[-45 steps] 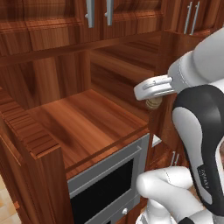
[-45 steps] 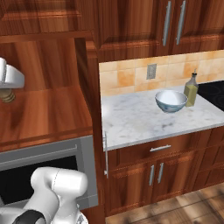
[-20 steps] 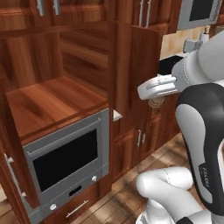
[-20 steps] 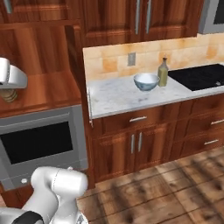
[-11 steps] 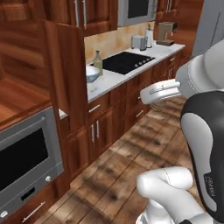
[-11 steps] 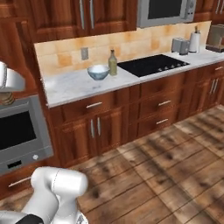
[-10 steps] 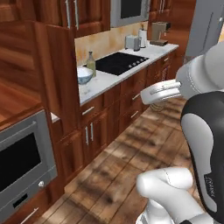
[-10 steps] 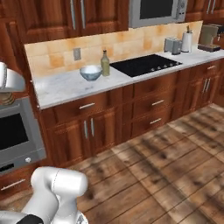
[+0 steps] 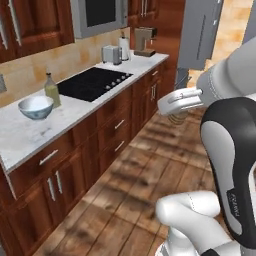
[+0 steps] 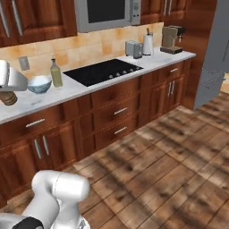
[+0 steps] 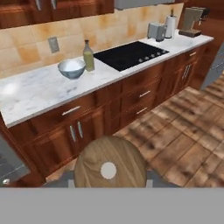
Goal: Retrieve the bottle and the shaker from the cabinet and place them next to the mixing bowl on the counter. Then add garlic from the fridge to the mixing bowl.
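— What sits closest to the hand?
— The shaker (image 11: 109,168), a brown wooden disc with a pale dot, held between the gripper (image 11: 109,178) tips.
— And beyond it?
— The counter (image 11: 39,94) runs across ahead. On it the mixing bowl (image 11: 71,68) stands ahead to the left, the bottle (image 11: 89,56) just beside it on its right.
— Further right?
— A black cooktop (image 11: 130,53), then a toaster (image 11: 156,30) and a coffee machine (image 11: 190,21). Wood floor (image 11: 175,140) lies below.

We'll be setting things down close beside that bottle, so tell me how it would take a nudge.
The bottle stands tall and narrow on the counter, so a push near its neck would probably tip it. It looks like glass, likely slick and breakable. It stands right beside the mixing bowl, which might catch it on that side.
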You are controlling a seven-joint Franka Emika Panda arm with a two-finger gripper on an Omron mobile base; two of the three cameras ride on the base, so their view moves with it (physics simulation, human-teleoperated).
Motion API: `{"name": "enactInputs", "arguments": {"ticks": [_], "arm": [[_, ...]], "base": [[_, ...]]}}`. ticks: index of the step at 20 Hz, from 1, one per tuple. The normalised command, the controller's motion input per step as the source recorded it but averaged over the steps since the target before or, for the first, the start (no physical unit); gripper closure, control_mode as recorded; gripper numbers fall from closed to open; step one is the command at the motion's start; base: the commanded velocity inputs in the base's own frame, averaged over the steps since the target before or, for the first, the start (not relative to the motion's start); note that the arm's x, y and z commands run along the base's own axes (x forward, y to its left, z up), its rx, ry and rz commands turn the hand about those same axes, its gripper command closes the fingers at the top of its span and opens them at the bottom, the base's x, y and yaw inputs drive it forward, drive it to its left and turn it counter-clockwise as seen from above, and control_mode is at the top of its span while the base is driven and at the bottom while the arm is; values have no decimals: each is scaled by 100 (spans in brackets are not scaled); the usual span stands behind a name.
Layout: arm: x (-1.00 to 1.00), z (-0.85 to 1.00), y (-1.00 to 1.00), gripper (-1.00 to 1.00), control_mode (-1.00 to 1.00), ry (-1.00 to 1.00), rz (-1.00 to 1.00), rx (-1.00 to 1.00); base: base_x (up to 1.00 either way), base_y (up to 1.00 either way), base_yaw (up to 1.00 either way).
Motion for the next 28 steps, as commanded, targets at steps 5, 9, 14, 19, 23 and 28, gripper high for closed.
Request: {"name": "enactInputs", "arguments": {"ticks": [5, 9, 14, 19, 23, 28], "arm": [[0, 0, 0, 100, 100, 0, 0, 0], [0, 0, 0, 100, 100, 0, 0, 0], [0, 0, 0, 100, 100, 0, 0, 0], [0, 0, 0, 100, 100, 0, 0, 0], [0, 0, 0, 100, 100, 0, 0, 0], [0, 0, 0, 100, 100, 0, 0, 0]], "base": [[100, -56, 13], [98, -45, 40], [72, -1, 60], [44, 14, 49], [66, 28, 21], [97, 33, 0]]}}
